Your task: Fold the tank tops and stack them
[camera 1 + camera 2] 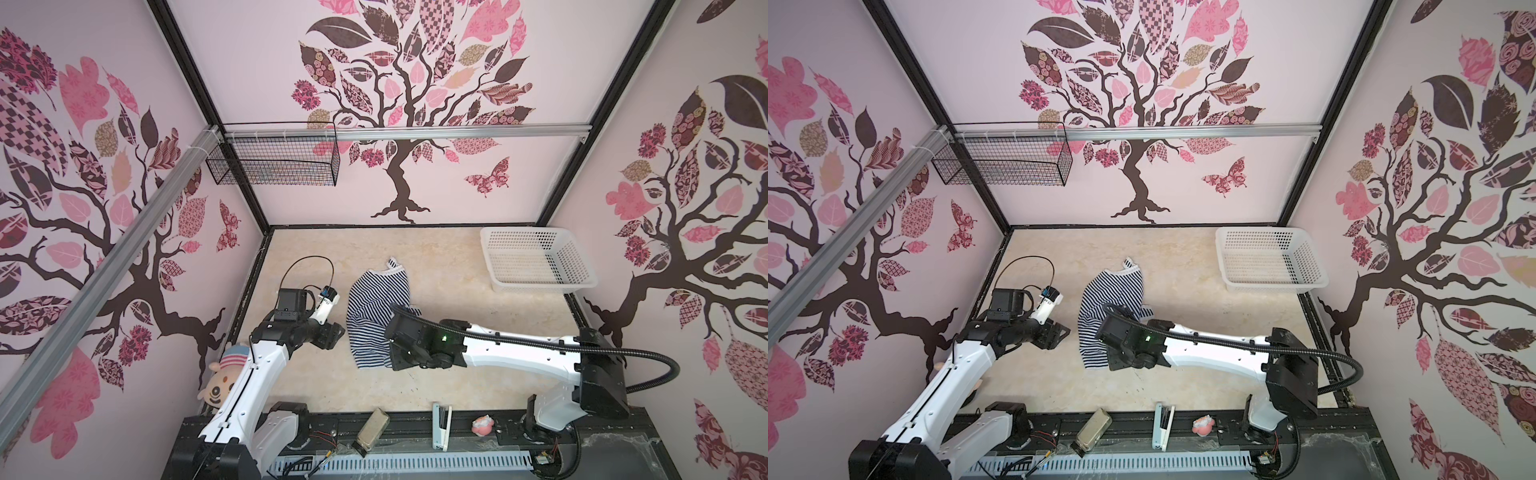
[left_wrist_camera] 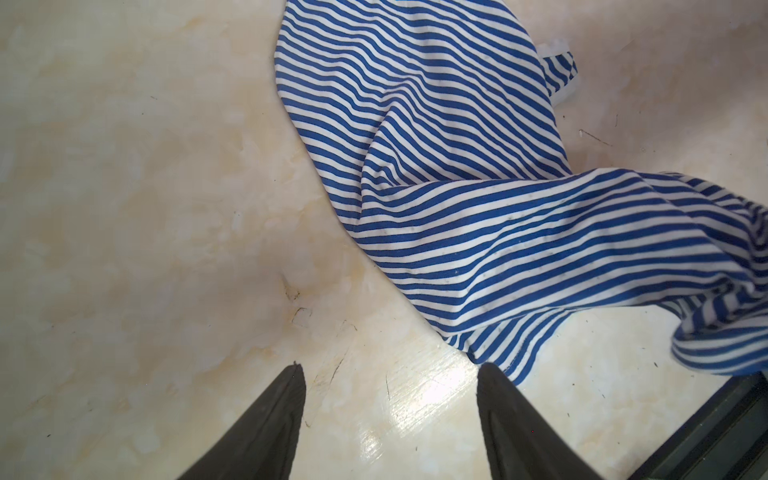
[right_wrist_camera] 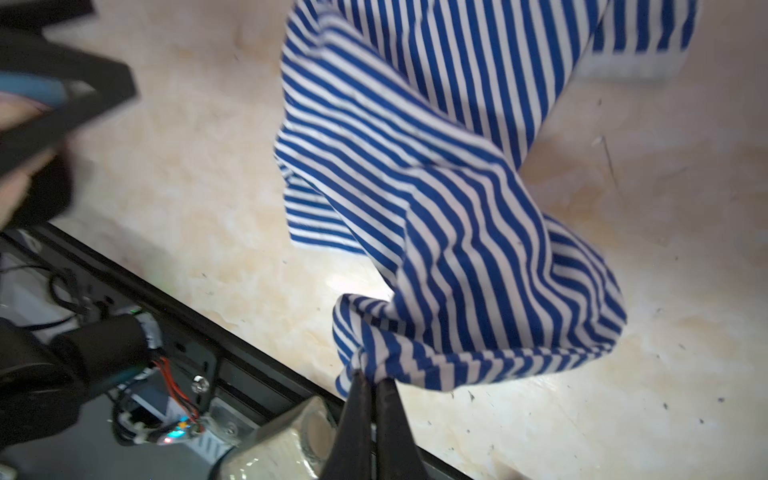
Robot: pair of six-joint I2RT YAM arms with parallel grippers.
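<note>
On the marbled tabletop (image 1: pixel 457 374), the striped tank top (image 1: pixel 376 299) is seen crumpled at mid-frame in both top views. A bunched edge is pinched by the closed right claw (image 3: pixel 372 378); the left claw (image 2: pixel 390 368) is held open, empty. Limp and light, it is judged best taken by hem corners.

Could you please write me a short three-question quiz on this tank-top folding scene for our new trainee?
1. True or false: the right gripper is shut on a bunched edge of the striped tank top.
2. The left gripper is: A) open, holding nothing; B) shut on the tank top; C) shut and empty.
3. Fill in: in both top views, the white basket stands at the far ___ corner of the table.
Key: 1 true; 2 A; 3 right.
</note>
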